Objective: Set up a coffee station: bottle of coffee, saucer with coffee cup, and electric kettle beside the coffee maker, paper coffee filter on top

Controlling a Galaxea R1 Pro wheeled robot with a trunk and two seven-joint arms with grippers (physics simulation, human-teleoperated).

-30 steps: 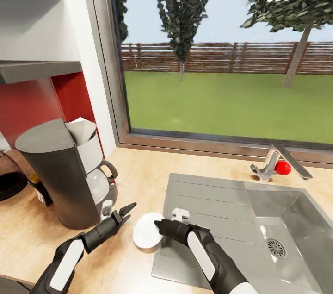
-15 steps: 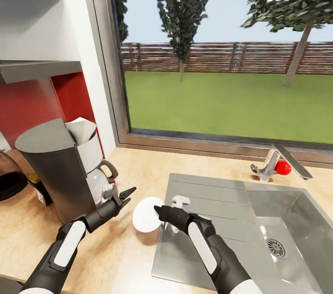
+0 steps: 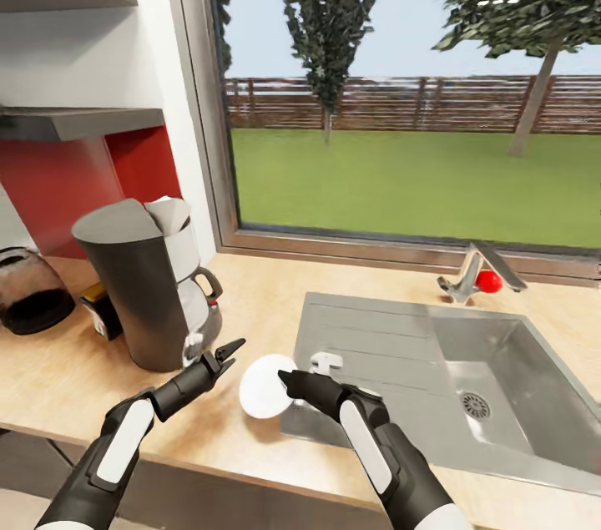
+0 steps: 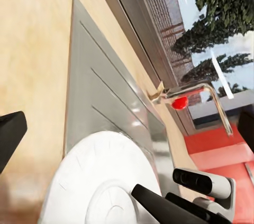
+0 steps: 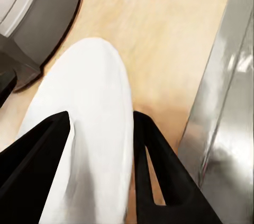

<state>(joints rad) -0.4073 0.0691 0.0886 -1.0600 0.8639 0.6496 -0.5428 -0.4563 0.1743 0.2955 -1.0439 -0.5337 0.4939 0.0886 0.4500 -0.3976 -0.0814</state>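
White and smooth, the saucer (image 3: 265,386) is sitting pinched between the fingers of the right gripper (image 3: 286,385), its thin round rim running into the gap of the jaws while its face is tilting up off the countertop (image 3: 250,296). In the right wrist view the saucer (image 5: 87,139) is filling the space between two black wedge-shaped fingers (image 5: 159,166), one on each face, so the jaws are clamped on it. In the left wrist view the same dish (image 4: 100,181) is showing faint moulded rings and a shallow centre well, with the right gripper's dark finger lying across its edge.

Just across the saucer from those jaws, the left gripper (image 3: 225,354) is hovering with its two pointed black fingers spread apart and holding nothing.

Beside the left jaws, the coffee maker (image 3: 142,288) is standing upright on pale wood-grain: a matte dark-grey waisted body, a flat lid, a white front section and a glass carafe below. A white paper filter (image 3: 169,213) is resting on its top. Behind it the small dark bottle of coffee (image 3: 100,309) is peeking out, and farther off the smoky rounded kettle (image 3: 29,292) is sitting on the wood.

On the other side of the right jaws, the brushed steel sink (image 3: 467,371) is lying flush in the worktop, ribbed along its draining board.
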